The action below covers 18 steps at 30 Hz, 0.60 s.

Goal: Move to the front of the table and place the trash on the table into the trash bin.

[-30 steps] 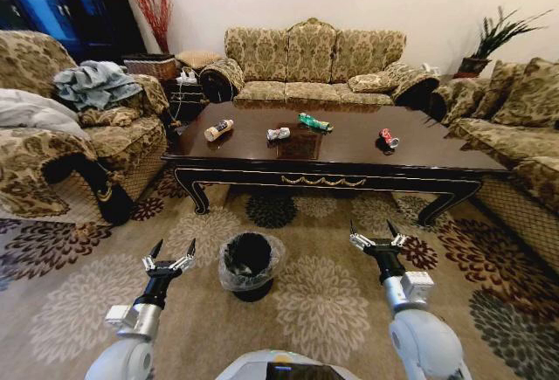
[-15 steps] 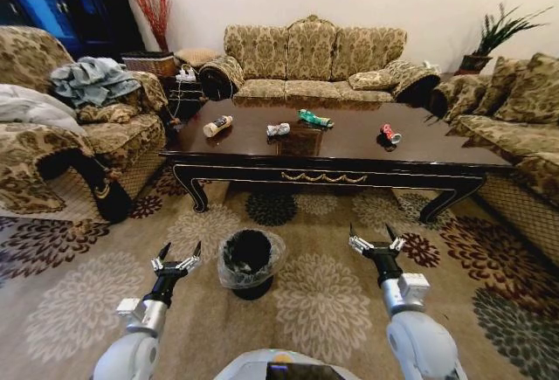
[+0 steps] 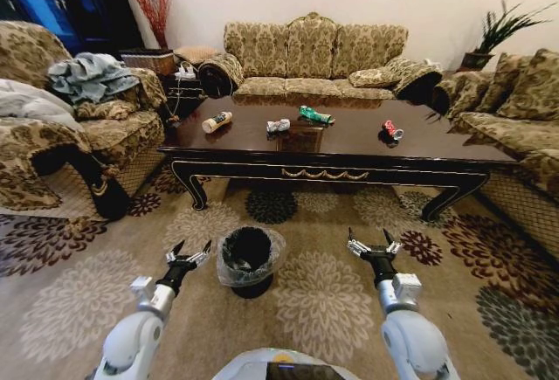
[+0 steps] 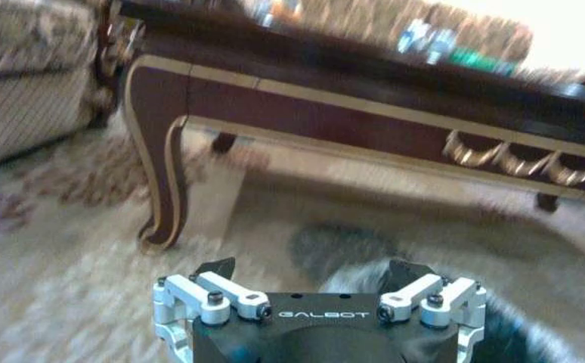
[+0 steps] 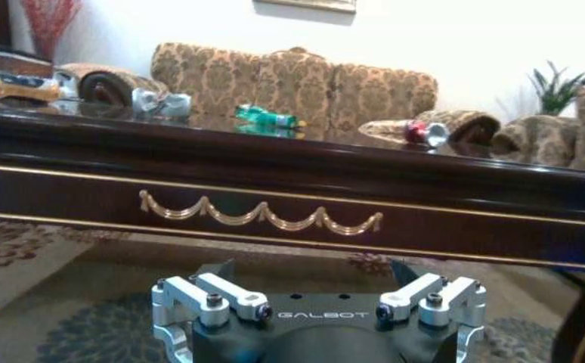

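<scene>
The table (image 3: 349,148) stands ahead of the robot on the patterned carpet (image 3: 323,297). On the table lie four pieces of trash: a small bottle (image 3: 217,121) near its left end, a crumpled wrapper (image 3: 279,125) and a green wrapper (image 3: 315,117) around its middle, and a crushed red can (image 3: 390,129) toward its right end. The trash bin (image 3: 249,260) sits on the carpet in front of the table. The left gripper (image 3: 191,254) hangs just beside the bin, fingers spread wide and empty. The right gripper (image 3: 375,245) hangs before the table's front, also wide and empty.
</scene>
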### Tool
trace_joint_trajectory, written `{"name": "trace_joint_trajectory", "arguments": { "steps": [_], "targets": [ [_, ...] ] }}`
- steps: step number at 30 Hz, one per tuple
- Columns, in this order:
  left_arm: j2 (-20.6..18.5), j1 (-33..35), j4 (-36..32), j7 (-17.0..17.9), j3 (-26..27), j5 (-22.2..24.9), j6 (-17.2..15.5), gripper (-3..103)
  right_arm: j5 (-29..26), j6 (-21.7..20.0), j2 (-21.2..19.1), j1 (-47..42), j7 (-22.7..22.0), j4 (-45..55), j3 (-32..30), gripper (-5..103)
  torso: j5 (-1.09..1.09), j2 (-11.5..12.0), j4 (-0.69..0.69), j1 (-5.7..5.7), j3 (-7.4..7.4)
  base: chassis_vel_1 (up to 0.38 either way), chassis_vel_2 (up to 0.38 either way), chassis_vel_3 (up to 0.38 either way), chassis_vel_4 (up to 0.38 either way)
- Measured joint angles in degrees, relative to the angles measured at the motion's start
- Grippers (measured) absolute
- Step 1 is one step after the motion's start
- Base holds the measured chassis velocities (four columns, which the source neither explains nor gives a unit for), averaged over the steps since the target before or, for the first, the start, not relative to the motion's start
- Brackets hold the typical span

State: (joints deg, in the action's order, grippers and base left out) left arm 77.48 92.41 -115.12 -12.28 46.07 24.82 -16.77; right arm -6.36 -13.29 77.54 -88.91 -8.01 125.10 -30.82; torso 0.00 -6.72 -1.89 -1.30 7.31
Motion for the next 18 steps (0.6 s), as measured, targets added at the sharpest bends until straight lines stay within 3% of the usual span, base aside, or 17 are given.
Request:
{"name": "trace_joint_trajectory", "arguments": {
  "steps": [1,2,3,5,7,18],
  "targets": [
    [-0.2,-0.18,0.5,0.21,-0.1,-0.17,-0.26,100,-0.08,-0.13,-0.24,0.3,-0.02,-0.19,0.16,100,0.0,0.0,-0.07,0.0,0.0,0.0,0.0,0.0,0.0],
    [-1.51,-1.74,2.77,1.51,-1.27,-1.25,-0.47,100,-0.29,-0.33,-0.55,0.16,-0.15,-0.45,0.15,100,0.01,0.0,-0.01,0.0,-0.01,0.0,0.0,0.0,0.0],
    [-1.51,-1.74,2.77,1.51,-1.27,-1.25,-0.47,100,-0.29,-0.33,-0.55,0.16,-0.15,-0.45,0.15,100,0.01,0.0,-0.01,0.0,-0.01,0.0,0.0,0.0,0.0],
    [-3.52,-3.45,5.0,4.66,-3.54,-1.27,-0.75,100,-0.45,-0.33,-0.69,-0.51,-0.46,-0.46,-0.3,100,-0.02,-0.02,0.0,-0.02,0.01,0.0,0.0,0.0,0.0],
    [-5.89,-5.47,5.85,7.28,-5.95,1.11,-4.23,100,-0.47,-0.02,-0.56,-1.53,-0.65,-0.66,-1.15,100,-0.01,-0.09,0.03,-0.05,0.05,0.0,0.0,0.0,0.0],
    [-9.14,-9.02,6.45,9.47,-12.18,4.06,-11.95,100,-0.47,0.71,0.34,-1.69,-0.67,-3.28,-2.36,100,0.0,-0.3,0.0,-0.1,0.21,0.0,0.0,0.0,0.0]
  ]
}}
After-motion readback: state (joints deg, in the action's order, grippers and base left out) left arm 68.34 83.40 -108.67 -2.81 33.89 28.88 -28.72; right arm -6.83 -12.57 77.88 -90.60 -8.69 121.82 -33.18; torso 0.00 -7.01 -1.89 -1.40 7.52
